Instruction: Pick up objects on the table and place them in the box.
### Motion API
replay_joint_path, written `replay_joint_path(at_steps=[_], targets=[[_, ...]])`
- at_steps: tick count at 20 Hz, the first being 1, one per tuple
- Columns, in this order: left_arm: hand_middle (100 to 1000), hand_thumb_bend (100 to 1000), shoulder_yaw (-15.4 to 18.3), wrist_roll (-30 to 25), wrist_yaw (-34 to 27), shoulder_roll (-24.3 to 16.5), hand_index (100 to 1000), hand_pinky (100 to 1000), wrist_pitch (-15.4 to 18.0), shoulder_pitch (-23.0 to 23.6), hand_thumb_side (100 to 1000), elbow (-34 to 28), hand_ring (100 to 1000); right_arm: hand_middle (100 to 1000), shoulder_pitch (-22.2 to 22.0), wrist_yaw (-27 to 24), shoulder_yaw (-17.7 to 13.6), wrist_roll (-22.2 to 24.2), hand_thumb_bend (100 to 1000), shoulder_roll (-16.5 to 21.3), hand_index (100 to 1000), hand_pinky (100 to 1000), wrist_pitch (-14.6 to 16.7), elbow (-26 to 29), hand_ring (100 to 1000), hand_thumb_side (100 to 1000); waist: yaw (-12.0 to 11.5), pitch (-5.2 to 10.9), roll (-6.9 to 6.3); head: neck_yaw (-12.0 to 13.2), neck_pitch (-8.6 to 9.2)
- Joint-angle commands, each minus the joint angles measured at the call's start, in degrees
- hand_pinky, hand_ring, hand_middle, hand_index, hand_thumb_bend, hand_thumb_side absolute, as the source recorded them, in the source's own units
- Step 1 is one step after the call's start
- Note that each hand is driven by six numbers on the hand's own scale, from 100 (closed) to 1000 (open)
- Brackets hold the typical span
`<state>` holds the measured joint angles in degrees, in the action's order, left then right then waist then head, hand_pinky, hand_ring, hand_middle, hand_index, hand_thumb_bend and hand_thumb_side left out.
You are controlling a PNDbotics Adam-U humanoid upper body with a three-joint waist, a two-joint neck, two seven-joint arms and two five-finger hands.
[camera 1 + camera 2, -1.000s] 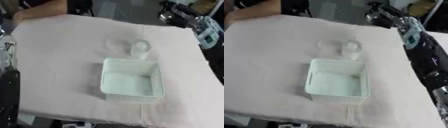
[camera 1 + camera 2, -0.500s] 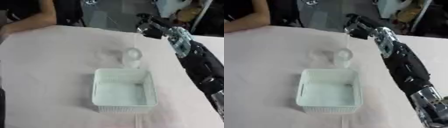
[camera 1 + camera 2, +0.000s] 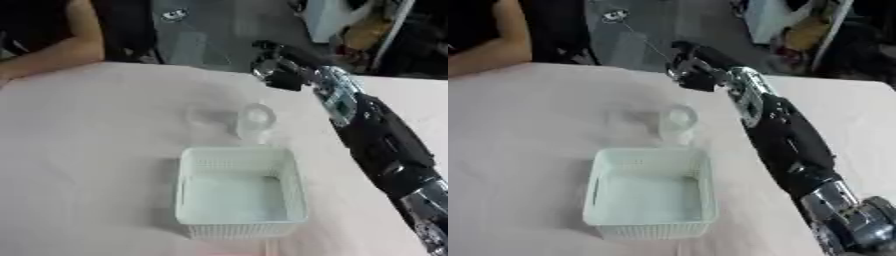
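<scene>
We are reaching our right hand [image 3: 278, 70] across the table's [image 3: 87, 150] far side.
Its fingers are staying open, holding nothing; the clear cup [image 3: 255, 120] is standing apart below them, just behind the box [image 3: 238, 196].

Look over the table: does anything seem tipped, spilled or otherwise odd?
No: the clear cup stands upright on the cloth, just behind the white basket, its mouth facing up. Nothing looks spilled. The right hand hovers beyond it.

Clear cup [image 3: 254, 120] beside white basket [image 3: 238, 192]
</scene>
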<state>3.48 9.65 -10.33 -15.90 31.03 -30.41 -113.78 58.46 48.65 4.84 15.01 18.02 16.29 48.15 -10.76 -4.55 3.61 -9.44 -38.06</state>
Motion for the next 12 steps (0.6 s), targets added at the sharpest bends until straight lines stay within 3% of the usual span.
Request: replay_joint_path(at_steps=[1,12], targets=[[721,550,-0.16,-0.20,-0.30,-0.17,876,679,0.11,-1.26,886,-0.81,695,1000,1.74,0.27,0.07,-0.19,100,0.28,714,1000,0.26,1.18,1000,964,-0.06,0.74,-0.42,-0.88,0.53],[721,549,-0.23,-0.28,-0.28,-0.19,876,679,0.01,-1.15,887,-0.81,695,1000,0.93,0.97,0.65,0.31,100,-0.94,703,1000,0.58,1.15,1000,977,-0.06,0.87,-0.40,-0.69,-0.85]])
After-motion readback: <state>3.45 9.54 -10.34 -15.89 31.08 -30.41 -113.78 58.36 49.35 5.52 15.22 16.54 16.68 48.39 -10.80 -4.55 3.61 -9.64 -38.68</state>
